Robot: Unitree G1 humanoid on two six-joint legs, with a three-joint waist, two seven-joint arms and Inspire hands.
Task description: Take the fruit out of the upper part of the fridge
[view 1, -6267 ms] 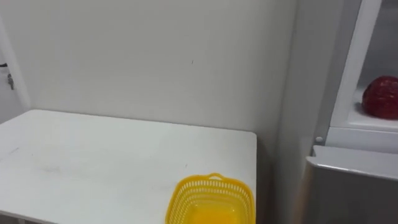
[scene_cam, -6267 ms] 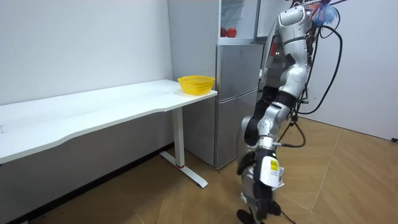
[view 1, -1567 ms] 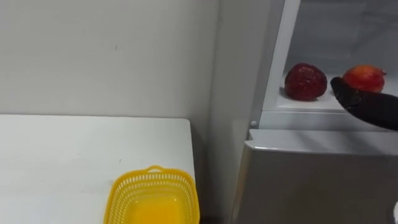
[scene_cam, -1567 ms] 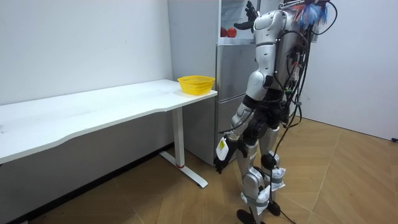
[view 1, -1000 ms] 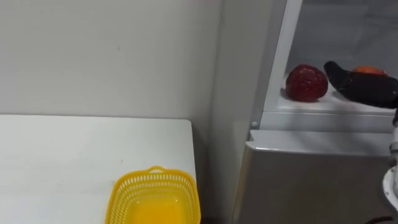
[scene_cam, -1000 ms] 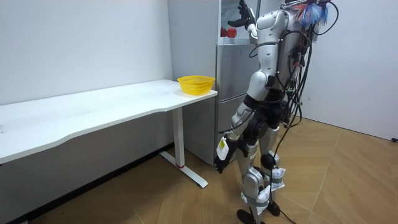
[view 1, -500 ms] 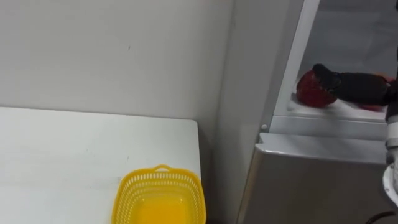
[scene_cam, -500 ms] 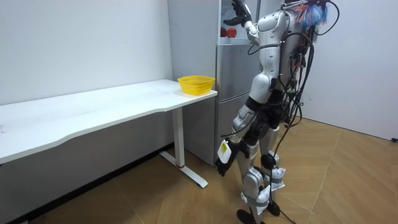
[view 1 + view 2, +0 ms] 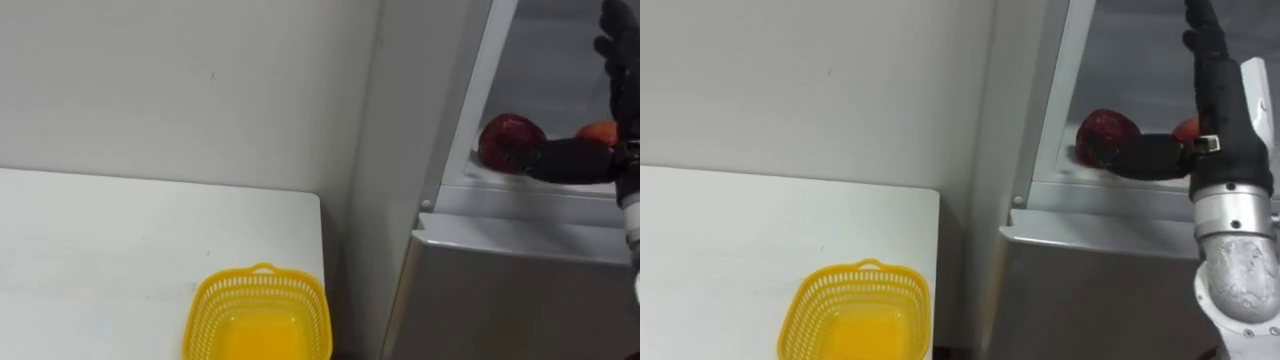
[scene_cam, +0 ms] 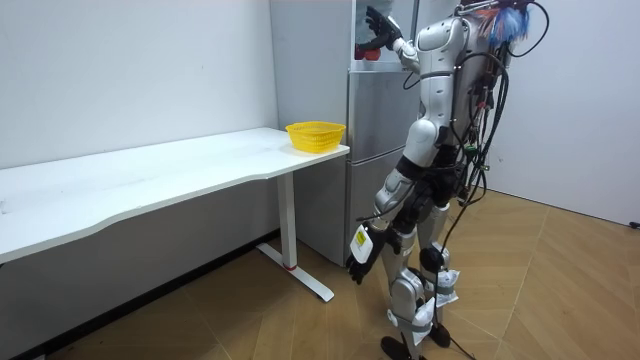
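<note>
A dark red fruit (image 9: 508, 138) (image 9: 1102, 130) and an orange-red fruit (image 9: 600, 130) (image 9: 1186, 127) lie on the shelf of the open upper fridge compartment. My right hand (image 9: 1228, 120) (image 9: 618, 60) is raised inside that compartment, open, with its fingers pointing up. Its thumb (image 9: 1152, 156) reaches out low across the front of the dark red fruit, at or very near it. The orange-red fruit sits partly hidden behind the hand. In the room view I stand facing the fridge with the right hand (image 10: 380, 28) up and the left hand (image 10: 358, 268) hanging by my thigh.
A yellow plastic basket (image 9: 262, 278) (image 10: 315, 132) stands on the white table (image 9: 120, 240) near its corner, left of the fridge. The closed grey lower fridge door (image 9: 520, 290) sits below the shelf ledge. A narrow gap separates table and fridge.
I have turned from the table to the fridge and raised my right arm. In the last half second the hand's fingers have stayed upright, and the thumb stays by the dark red fruit.
</note>
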